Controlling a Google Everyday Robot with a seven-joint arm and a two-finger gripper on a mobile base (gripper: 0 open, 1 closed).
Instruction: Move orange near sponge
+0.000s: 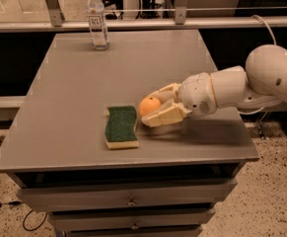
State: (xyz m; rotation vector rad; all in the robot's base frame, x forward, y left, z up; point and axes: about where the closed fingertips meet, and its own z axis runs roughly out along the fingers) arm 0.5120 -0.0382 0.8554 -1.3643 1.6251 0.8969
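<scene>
The orange (148, 105) is a small round fruit held between my gripper's cream fingers (163, 117), low over the grey table (74, 73). My gripper (150, 106) is shut on it and reaches in from the right on a white arm (241, 85). The sponge (121, 126), dark green on top with a pale yellow base, lies flat just left of the orange, a small gap from it. I cannot tell whether the orange touches the tabletop.
A clear water bottle (98, 19) stands at the table's back left. Metal rails (182, 4) run behind the table. Drawers (130, 201) sit under the tabletop's front edge.
</scene>
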